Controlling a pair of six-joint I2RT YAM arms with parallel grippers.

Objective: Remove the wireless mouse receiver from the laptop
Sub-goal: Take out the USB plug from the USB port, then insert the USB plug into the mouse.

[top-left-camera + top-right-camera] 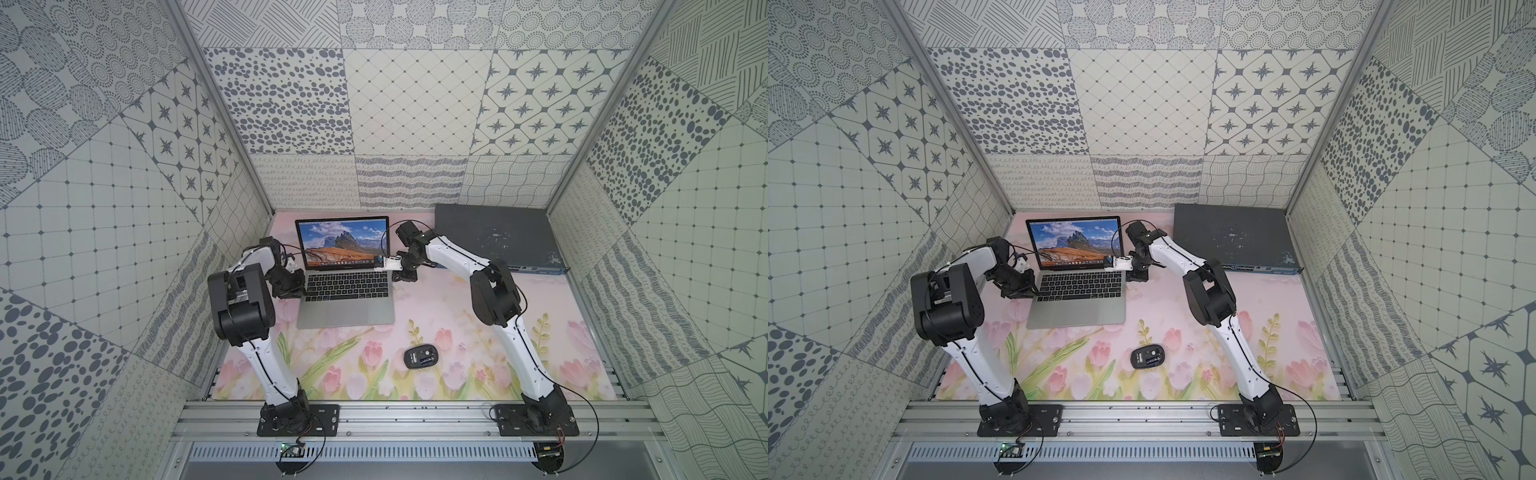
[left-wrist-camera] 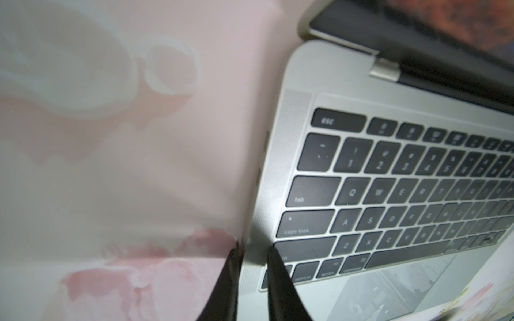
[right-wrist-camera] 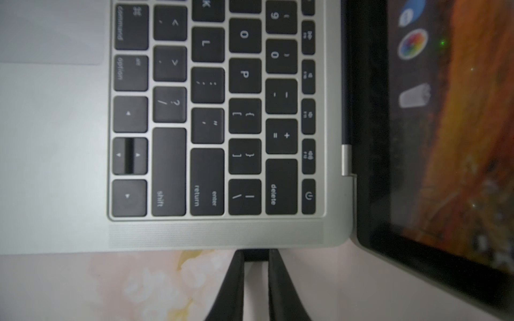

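Note:
The open silver-grey laptop [image 1: 345, 309] [image 1: 1075, 309] sits at the back of the flowered mat, its screen showing a mountain landscape. In the right wrist view the wireless mouse receiver [image 3: 256, 253], a tiny dark nub, sticks out of the laptop's right edge [image 3: 217, 236] near the return key. My right gripper [image 3: 256, 258] [image 1: 395, 276] is shut on this nub. My left gripper [image 2: 252, 250] [image 1: 300, 294] is at the laptop's left edge [image 2: 261, 211], closed down on it. One of its fingers [image 2: 232, 266] is on the mat side and one lies over the shift key.
A black oval mouse [image 1: 422, 357] [image 1: 1148, 357] lies on the mat in front of the laptop, to its right. A flat dark grey network switch box [image 1: 494, 241] [image 1: 1233, 237] sits at the back right behind my right arm. Patterned walls close in on three sides.

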